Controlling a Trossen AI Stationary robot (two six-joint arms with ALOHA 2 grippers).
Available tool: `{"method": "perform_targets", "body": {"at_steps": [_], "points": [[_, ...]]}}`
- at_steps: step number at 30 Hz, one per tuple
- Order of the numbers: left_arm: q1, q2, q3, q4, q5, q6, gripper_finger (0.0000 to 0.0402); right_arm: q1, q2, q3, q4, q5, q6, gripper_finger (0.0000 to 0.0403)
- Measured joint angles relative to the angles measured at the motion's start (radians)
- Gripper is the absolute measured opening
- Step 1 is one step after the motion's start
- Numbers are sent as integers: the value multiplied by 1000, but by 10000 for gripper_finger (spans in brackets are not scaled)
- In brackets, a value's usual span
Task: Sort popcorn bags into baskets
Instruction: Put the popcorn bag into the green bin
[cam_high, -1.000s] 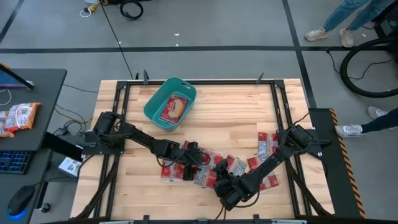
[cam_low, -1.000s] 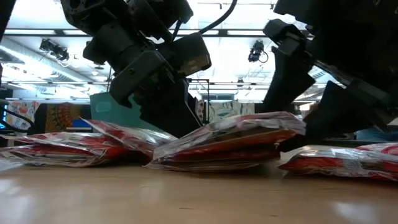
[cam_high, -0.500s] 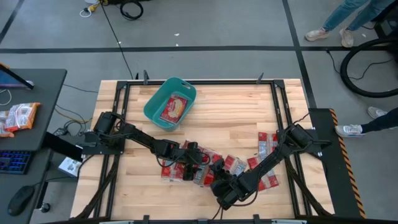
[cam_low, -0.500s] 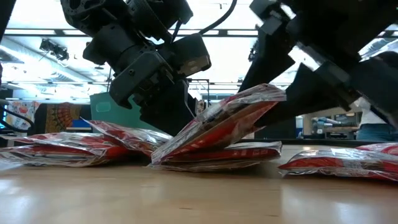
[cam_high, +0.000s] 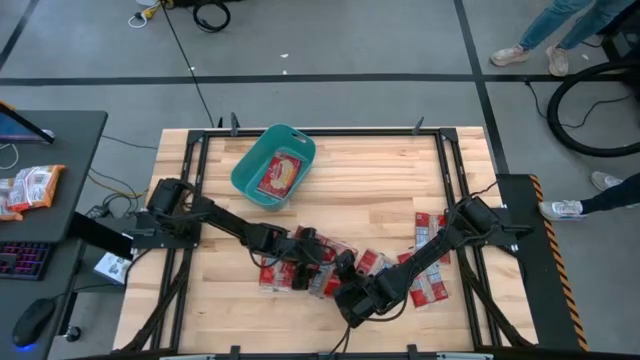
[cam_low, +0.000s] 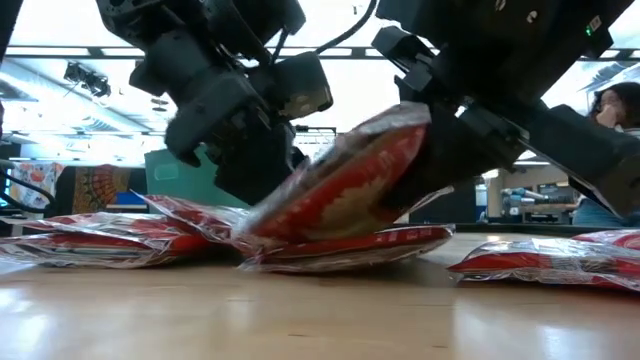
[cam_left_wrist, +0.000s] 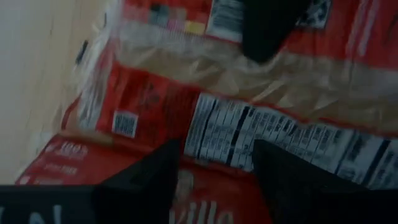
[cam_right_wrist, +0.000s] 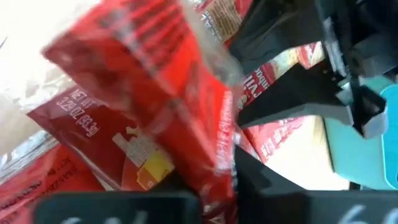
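The right end effector sits low over the near edge of the pile, pinching one red bag by an edge. In the low view that bag hangs tilted, one end raised off the bag beneath it. The right wrist view shows the same bag clamped between the dark fingers.

The left end effector rests just beside it, on the pile's middle. In the left wrist view its two fingers stand spread apart over a bag with its printed back up; they seem to touch the plastic, though the blurred view leaves that unsure.

The other bags lie flat and overlapping in a band across the near half of the surface, a few more well apart towards the right edge. The teal basket stands at the far left of the surface, tilted to the frame, with one bag inside it.
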Motion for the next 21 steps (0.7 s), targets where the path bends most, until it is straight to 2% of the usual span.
{"method": "perform_targets", "body": {"at_steps": [1,6,9,14,18,21], "points": [[-1,-20,-1,-19,0,0,210,2,-2,0,-8,-1,-2,32],[-9,-128,1,-87,-11,-8,210,1,-48,0,-86,5,12,30],[-30,-195,1,-141,-61,-11,210,-15,-108,0,-130,28,14,34],[-75,-293,2,-260,-223,-3,210,-57,-230,0,-202,13,39,33],[-116,-365,2,-354,-371,-14,210,-111,-322,0,-205,-109,101,31],[-149,-413,2,-423,-460,-28,210,-155,-362,0,-176,-158,146,35]]}}
